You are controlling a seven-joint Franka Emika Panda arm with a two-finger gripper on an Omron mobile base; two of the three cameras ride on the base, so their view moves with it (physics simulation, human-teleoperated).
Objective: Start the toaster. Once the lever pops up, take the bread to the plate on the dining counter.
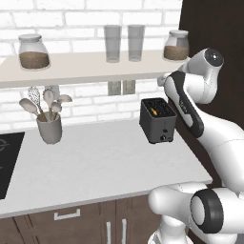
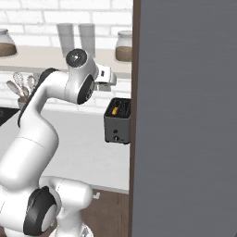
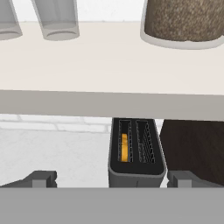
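— Fingertips (image 3: 42, 178) sit nearest the lens in the hand view, one at each lower corner. How is the gripper (image 3: 112, 179) set?

— Spread wide and released, nothing between the tips. The toaster (image 3: 136, 151) shows in the gap between them, farther off and lower.

— Where does the toaster stand?

— At the back right of the worktop (image 1: 105, 162), near the brick wall, just below the shelf (image 1: 86, 66). Its long axis runs away from the hand, with the narrow front face turned toward the robot.

— And the bread?

— The bread (image 3: 124, 148) is down in the left slot, only an orange edge showing. From the left base view it reads the same (image 1: 153, 111).

— The lever?

— I judge it is on that front face (image 1: 164, 131), but it is too small to pick out. The hand hangs up at shelf height, waiting for the lever to pop up.

— Toasting started?

— Yes, I judge, though nothing touches the toaster.
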